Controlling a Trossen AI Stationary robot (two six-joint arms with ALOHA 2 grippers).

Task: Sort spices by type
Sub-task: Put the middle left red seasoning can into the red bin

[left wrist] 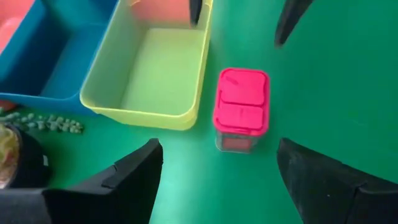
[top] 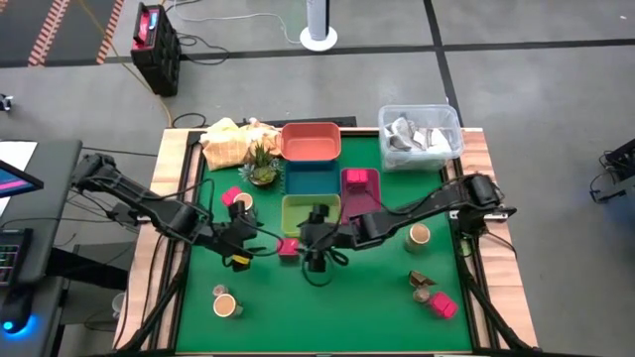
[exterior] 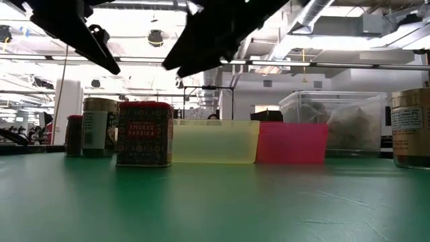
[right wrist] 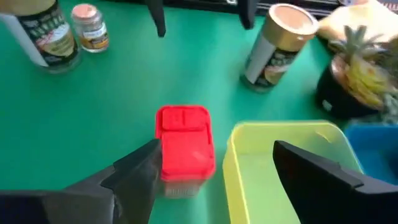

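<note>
A magenta-lidded spice box [top: 288, 247] stands upright on the green mat, just off the near corner of the yellow-green tray [top: 311, 211]. It also shows in the left wrist view [left wrist: 241, 109], the right wrist view [right wrist: 185, 149] and the low view [exterior: 143, 133]. My left gripper [top: 260, 244] is open on the box's left, with the box ahead of its fingers [left wrist: 140, 177]. My right gripper [top: 306, 244] is open on the box's right, above the mat, with the box just ahead of its fingers [right wrist: 134, 180]. Neither touches the box.
Teal [top: 313, 178] and orange [top: 311, 141] trays stand behind the yellow-green one, the magenta tray on its right. Also at the back are a potted plant [top: 262, 169] and a clear bin [top: 419, 136]. Tan jars stand at the left [top: 241, 203], near left [top: 226, 303] and right [top: 418, 235]. Small items and a magenta box [top: 444, 305] lie near right.
</note>
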